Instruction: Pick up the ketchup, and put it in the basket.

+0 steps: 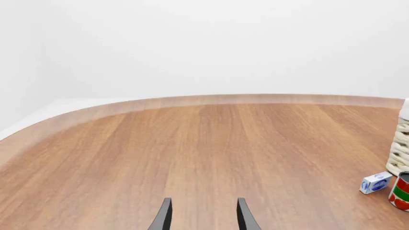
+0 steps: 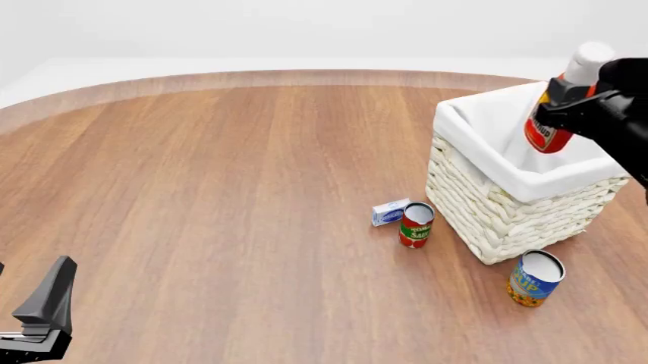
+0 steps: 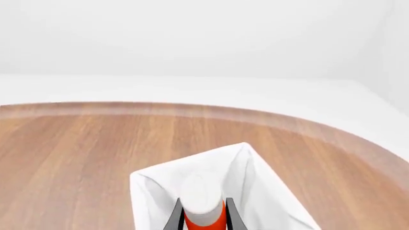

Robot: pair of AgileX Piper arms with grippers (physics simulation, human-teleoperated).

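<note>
The wooden table (image 2: 223, 197) has a rounded far edge and fills most of the front view. On its right side stands the basket (image 2: 506, 216), woven cream wicker with a white liner (image 2: 496, 129) folded over its rim. The right gripper (image 2: 567, 102) comes in from the right edge, above the basket's opening, its fingers (image 3: 176, 218) clamped on either side of the ketchup (image 2: 550, 130) just below the white cap. The bottle hangs tilted over the basket, its red body level with the rim against the liner and its cap higher up; whether it touches the liner cannot be told. The left gripper (image 1: 203, 215) sits low at the near left corner of the table, well apart from everything else, its two fingers apart and holding nothing. A blue can (image 2: 533, 277) stands just beside the basket's near corner. A red-and-green can (image 2: 415, 224) stands by the basket's left wall, with a small blue-and-white box (image 2: 390, 211) lying just beside it.
</note>
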